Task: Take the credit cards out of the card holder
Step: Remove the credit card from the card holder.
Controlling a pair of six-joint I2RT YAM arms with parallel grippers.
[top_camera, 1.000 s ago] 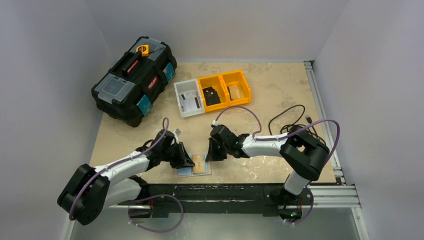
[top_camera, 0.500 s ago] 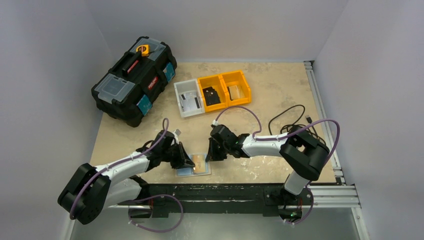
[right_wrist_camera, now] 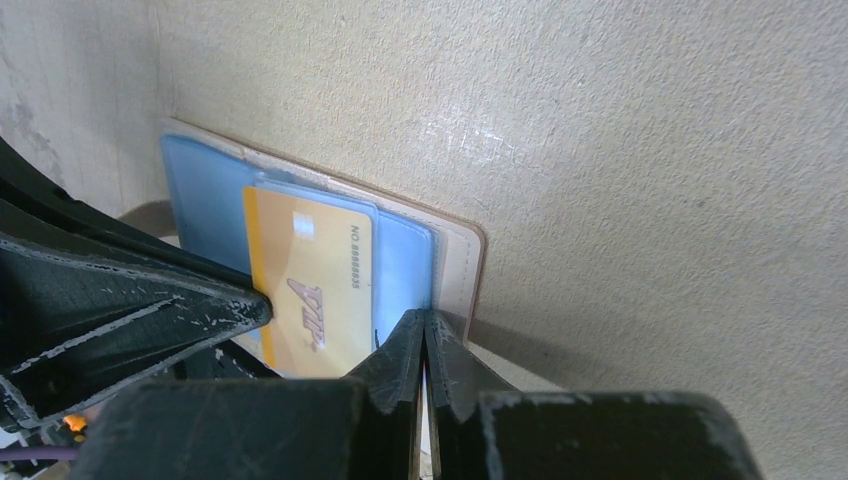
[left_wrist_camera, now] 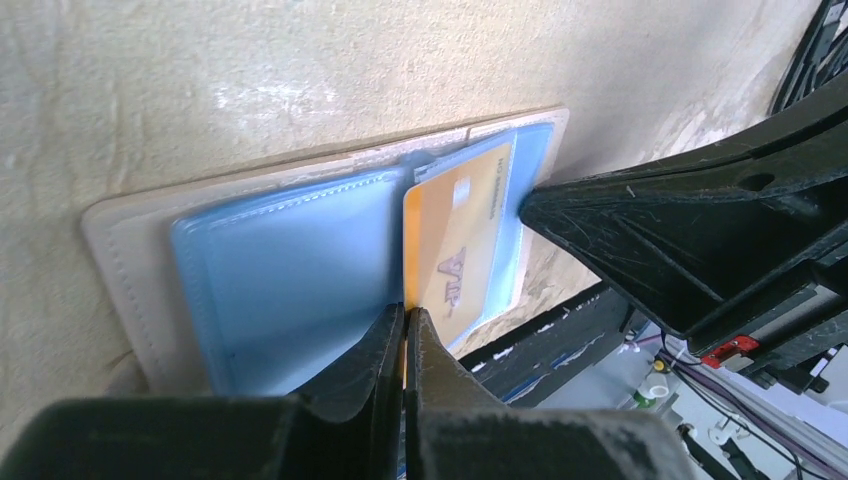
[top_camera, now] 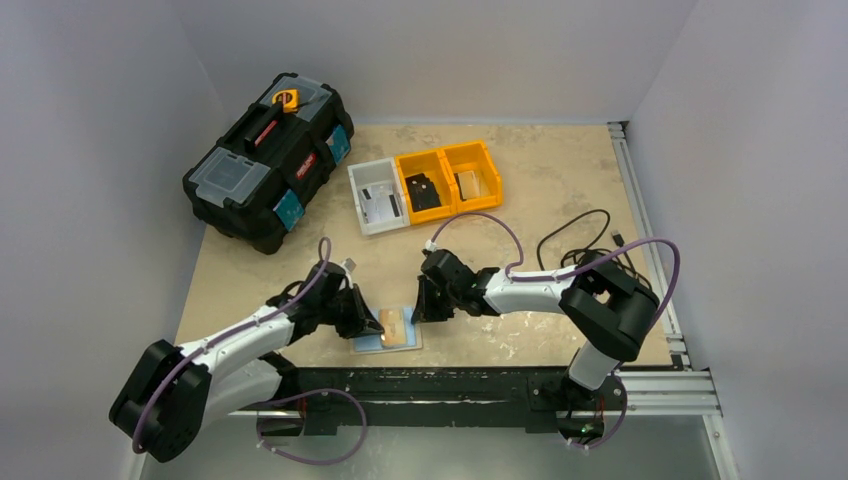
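Close to the near edge of the table (top_camera: 540, 190) the card holder (left_wrist_camera: 120, 250) lies open and flat, an orange credit card (left_wrist_camera: 460, 240) partly out of its blue pocket. I reckon the holder could drag along with the card, or off that edge, if the pinning slips. The left gripper (left_wrist_camera: 405, 330) is clamped on the card's edge, its arm low and reaching in from the left. The right gripper (right_wrist_camera: 424, 330), jaws closed together, presses its tips on the holder's opposite edge, forearm stretched out level.
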